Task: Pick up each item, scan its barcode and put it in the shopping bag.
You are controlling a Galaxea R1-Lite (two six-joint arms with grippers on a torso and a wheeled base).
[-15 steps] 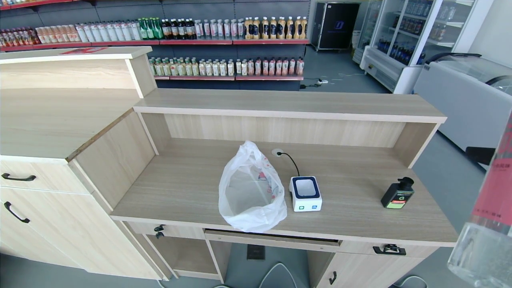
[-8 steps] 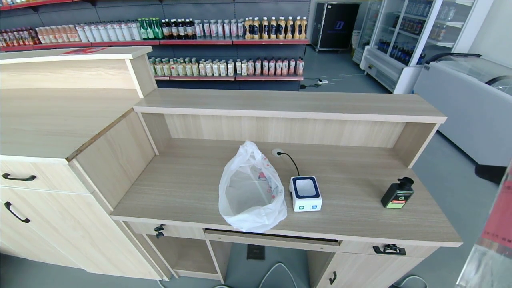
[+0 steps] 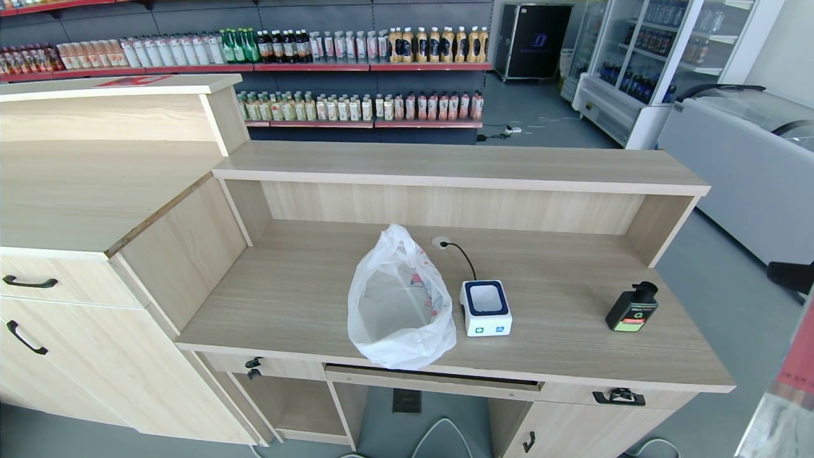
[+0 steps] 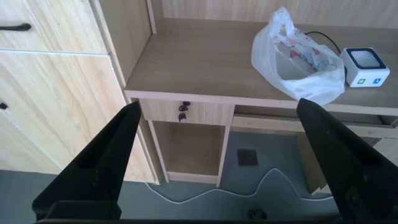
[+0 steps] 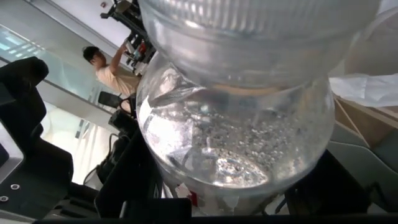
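Note:
A white plastic shopping bag (image 3: 400,305) stands open on the wooden counter (image 3: 305,299), with the white barcode scanner (image 3: 485,307) touching its right side. A black pump bottle (image 3: 631,308) stands near the counter's right end. At the far right edge, off the counter, a clear bottle with a red label (image 3: 795,375) is held up; my right gripper (image 5: 233,180) is shut on the clear bottle (image 5: 236,124), its dark fingers on both sides. My left gripper (image 4: 217,162) hangs open, low in front of the counter's left end, and the bag (image 4: 298,59) lies beyond it.
The counter has a raised back shelf (image 3: 458,165) and side walls. A taller cabinet (image 3: 95,191) adjoins on the left. The scanner's cable (image 3: 461,254) runs back to a hole in the counter. Drink shelves and coolers stand behind.
The clear bottle has slid rightwards towards the edge of the head view, so less of it shows. The bag, the scanner and the black bottle have not moved.

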